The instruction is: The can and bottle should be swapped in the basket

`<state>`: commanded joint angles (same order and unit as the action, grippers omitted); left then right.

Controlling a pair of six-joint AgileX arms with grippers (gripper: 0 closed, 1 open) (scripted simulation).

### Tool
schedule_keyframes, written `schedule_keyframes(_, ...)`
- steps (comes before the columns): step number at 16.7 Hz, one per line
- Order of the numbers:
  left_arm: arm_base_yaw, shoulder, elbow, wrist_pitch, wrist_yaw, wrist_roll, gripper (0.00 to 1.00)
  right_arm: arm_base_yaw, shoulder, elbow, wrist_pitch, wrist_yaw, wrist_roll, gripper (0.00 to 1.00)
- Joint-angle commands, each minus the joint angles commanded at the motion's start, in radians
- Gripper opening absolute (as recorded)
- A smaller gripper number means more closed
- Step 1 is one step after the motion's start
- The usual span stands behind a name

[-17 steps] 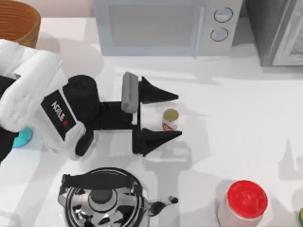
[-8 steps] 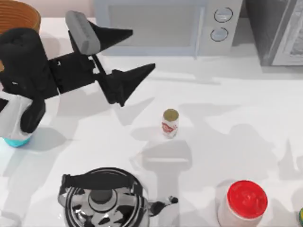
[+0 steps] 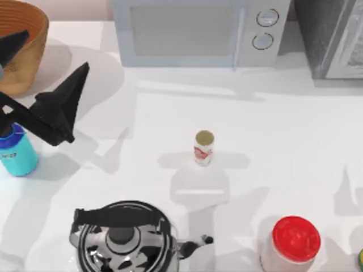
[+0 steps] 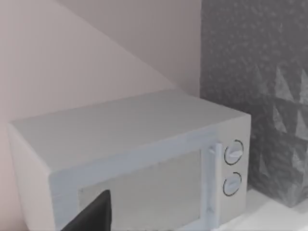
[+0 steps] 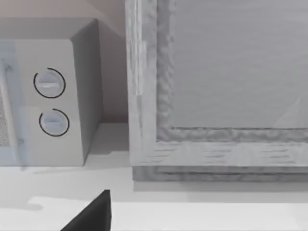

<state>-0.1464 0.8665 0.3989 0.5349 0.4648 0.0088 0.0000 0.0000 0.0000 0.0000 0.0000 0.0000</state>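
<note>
The can (image 3: 203, 148) stands upright on the white table, well out from the basket (image 3: 22, 51) toward the table's middle. It is a slim white cylinder with a red label and a dull gold top. The bottle (image 3: 17, 153) stands upright too, just outside the basket on the side nearer the table's front edge: teal-blue and translucent with a pale label, its cap partly hidden behind one of my dark fingers. The basket is a round orange-brown wicker bowl with ribbed inner walls, sitting at the table's far left corner
</note>
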Motion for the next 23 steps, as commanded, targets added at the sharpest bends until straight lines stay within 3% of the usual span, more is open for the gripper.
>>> schedule_keyframes(6,0.092,-0.598,-0.259,-0.347,-0.298,-0.006,1.0,0.0,0.0,0.0,0.0,0.0,0.0,1.0)
schedule_keyframes(10,0.134,-0.815,-0.369,-0.495,-0.429,-0.008,1.0,0.0,0.0,0.0,0.0,0.0,0.0,1.0)
schedule_keyframes(18,0.143,-0.863,-0.396,-0.533,-0.463,-0.009,1.0,0.0,0.0,0.0,0.0,0.0,0.0,1.0)
schedule_keyframes(23,0.152,-0.707,-0.38,-0.395,-0.481,-0.002,1.0,0.0,0.0,0.0,0.0,0.0,0.0,1.0)
